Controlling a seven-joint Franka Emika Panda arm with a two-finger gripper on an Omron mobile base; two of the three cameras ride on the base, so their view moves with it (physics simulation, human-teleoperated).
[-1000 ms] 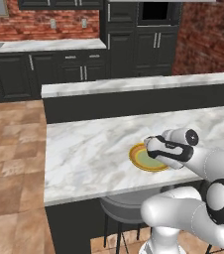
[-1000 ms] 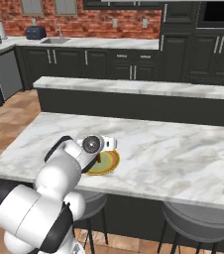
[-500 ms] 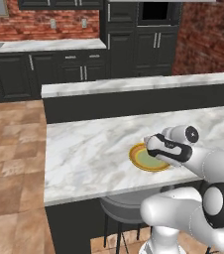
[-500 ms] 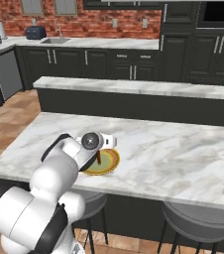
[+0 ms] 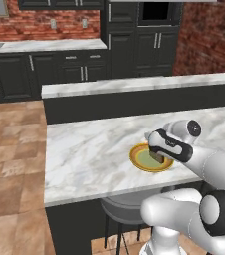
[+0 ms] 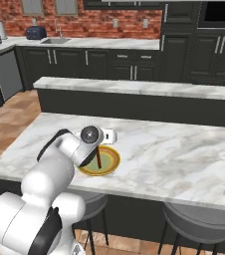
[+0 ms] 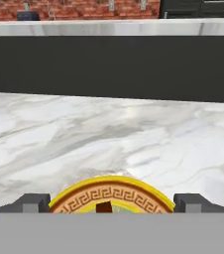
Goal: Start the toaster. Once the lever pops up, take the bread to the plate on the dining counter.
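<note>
The plate [image 5: 137,158], yellow-orange rimmed with a pale green centre, lies on the dining counter [image 5: 89,154] near its front edge. My gripper [image 5: 158,153] hangs low over the plate, open, its fingertips [image 7: 32,203] set wide apart at either side of the rim. The bread [image 6: 99,159], a small brown slice, stands on edge on the plate [image 6: 113,162] between the fingers, and neither finger touches it. In the hand view the bread's [image 7: 104,207] top edge peeks up at the bottom. The toaster [image 6: 35,33] sits far off on the back worktop at the left.
A raised marble-topped black ledge [image 5: 134,84] runs along the far side of the counter. Grey stools [image 6: 194,219] stand under its near edge. A sink [image 6: 55,41] lies next to the toaster, and dark cabinets line the brick back wall.
The hand has shifted only slightly over the plate. Its jaws stay wide apart, and the bread stays on the plate.
</note>
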